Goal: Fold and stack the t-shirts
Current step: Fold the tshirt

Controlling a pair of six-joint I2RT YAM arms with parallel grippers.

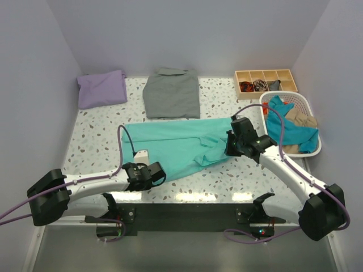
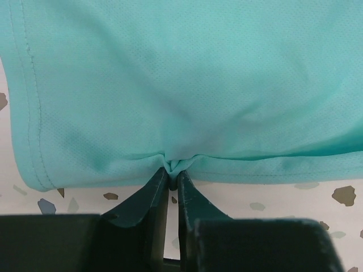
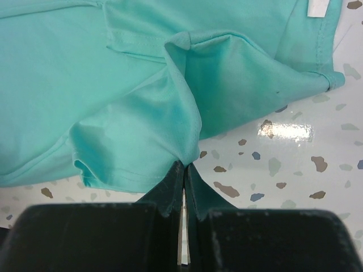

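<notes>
Speckled table (image 1: 96, 136) bears three t-shirts (image 1: 102, 89); left end effector (image 2: 173, 170) and right end effector (image 3: 184, 165) pinch the turquoise t-shirt (image 1: 170, 144).

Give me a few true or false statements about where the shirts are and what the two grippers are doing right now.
1. The left gripper and the right gripper are each shut on an edge of the turquoise shirt. True.
2. The lavender shirt lies in the basket. False: it lies folded on the table, at the far left corner.
3. The grey shirt is stacked on the lavender shirt. False: they lie apart, side by side along the far edge.
4. The basket holds blue and tan cloth. True.
</notes>
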